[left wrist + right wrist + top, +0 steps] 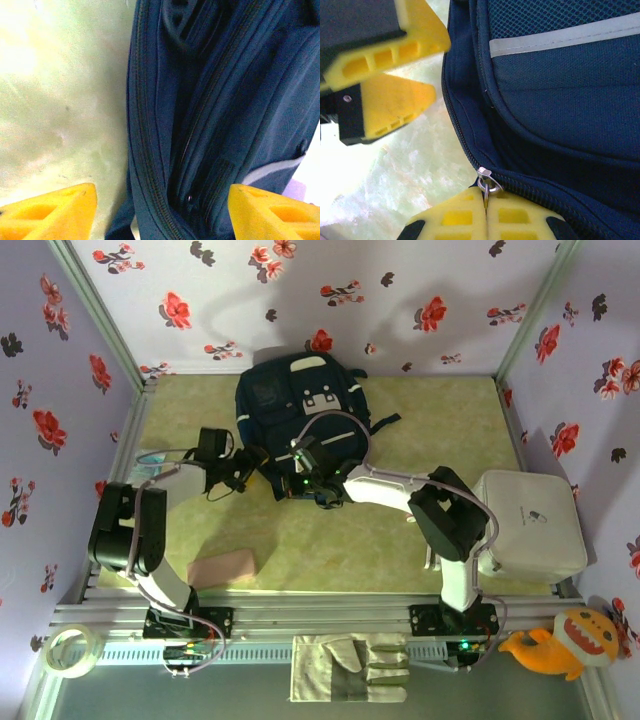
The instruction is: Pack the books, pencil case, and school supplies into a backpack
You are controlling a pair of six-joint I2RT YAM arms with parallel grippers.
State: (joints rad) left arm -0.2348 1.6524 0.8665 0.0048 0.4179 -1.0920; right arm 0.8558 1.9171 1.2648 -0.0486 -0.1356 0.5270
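The dark navy backpack point(300, 400) lies flat at the back middle of the table. My right gripper point(486, 200) is shut on the metal zipper pull point(488, 184) at the bag's near edge point(306, 483). My left gripper point(162, 215) is open just left of it point(243, 470), its yellow fingers point(55, 215) standing either side of the bag's zippered seam point(150, 165) without touching it. Those same fingers point(385, 55) show at the upper left of the right wrist view. The pink pencil case point(222, 568) lies near the table's front left. The books and school supplies are out of view.
A white box point(530, 522) sits at the right edge behind the right arm. A pale blue packet point(150, 462) lies by the left wall. On the front ledge are work gloves point(350, 668), a tape roll point(72, 650) and an orange plush toy point(560, 640).
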